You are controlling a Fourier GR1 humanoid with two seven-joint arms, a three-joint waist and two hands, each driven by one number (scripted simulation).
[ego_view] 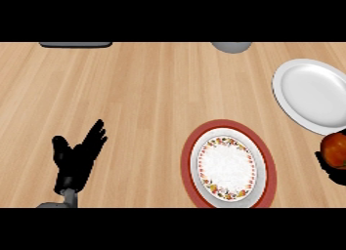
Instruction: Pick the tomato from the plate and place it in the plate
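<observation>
Tomato (340, 148) sits at the right edge of the head view, red-orange with a bit of green at its lower right, and we see it held in our right hand (339, 177), whose black fingers curl round it from below and from the left. Much of that hand runs past the edge of the view, so we make out only the dark shapes under and beside the fruit. The tomato hangs just below the lower rim of the white plate (314, 95), which lies near the upper right of the wooden counter (133, 97); we cannot tell whether fruit and rim touch. To the tomato's left, near but apart, lies the red-rimmed plate (227, 165) with a floral ring round its white middle. Nothing lies on either plate.

Our left hand (76, 157) shows at the lower left, well apart from both plates, fingers straight and spread, pointing up and to the right, thumb out to the left, holding nothing.

At the counter's far edge we see a dark flat shape (75, 44) at the upper left and a grey rounded thing (232, 46) further right, both cut off by the view.
</observation>
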